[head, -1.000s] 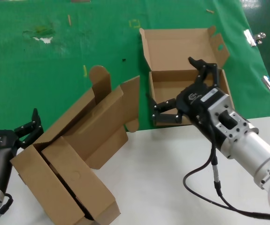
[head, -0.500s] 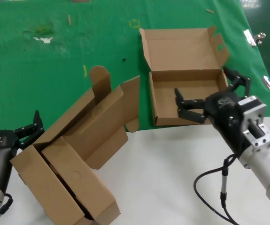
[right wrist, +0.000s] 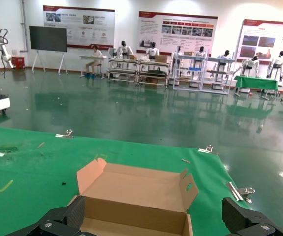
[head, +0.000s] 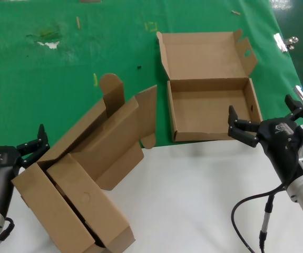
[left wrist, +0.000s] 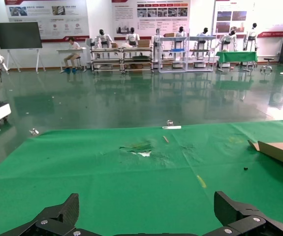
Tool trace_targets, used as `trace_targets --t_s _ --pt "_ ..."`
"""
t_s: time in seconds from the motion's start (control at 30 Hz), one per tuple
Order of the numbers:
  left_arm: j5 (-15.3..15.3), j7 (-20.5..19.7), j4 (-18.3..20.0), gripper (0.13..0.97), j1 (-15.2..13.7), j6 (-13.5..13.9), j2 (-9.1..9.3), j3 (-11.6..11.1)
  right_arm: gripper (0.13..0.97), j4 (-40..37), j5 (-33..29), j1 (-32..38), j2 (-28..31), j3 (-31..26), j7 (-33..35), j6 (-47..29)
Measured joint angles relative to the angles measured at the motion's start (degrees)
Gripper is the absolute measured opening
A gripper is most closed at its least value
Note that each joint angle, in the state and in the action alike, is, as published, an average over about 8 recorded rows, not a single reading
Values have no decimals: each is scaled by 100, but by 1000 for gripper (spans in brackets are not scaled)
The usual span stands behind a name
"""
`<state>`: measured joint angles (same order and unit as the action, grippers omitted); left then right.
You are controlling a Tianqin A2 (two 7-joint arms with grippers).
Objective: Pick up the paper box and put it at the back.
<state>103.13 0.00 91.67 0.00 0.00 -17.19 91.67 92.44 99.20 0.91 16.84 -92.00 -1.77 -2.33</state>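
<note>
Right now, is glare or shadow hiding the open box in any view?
Head view: even light, the paper box fully readable, only soft shadow inside its walls. Right wrist view: box sharp, bright reflections confined to the hall floor behind. Left wrist view: only its lid edge shows.

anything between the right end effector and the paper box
Nothing visible. The right end effector, fingers spread, sits just off the near right corner of the open paper box, with no object between them.
</note>
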Motion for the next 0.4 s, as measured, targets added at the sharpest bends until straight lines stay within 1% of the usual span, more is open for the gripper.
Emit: trace_targets --t_s 0.4 --pt "0 0 0 966 0 0 0 0 966 -6 28 -6 2 2 12 17"
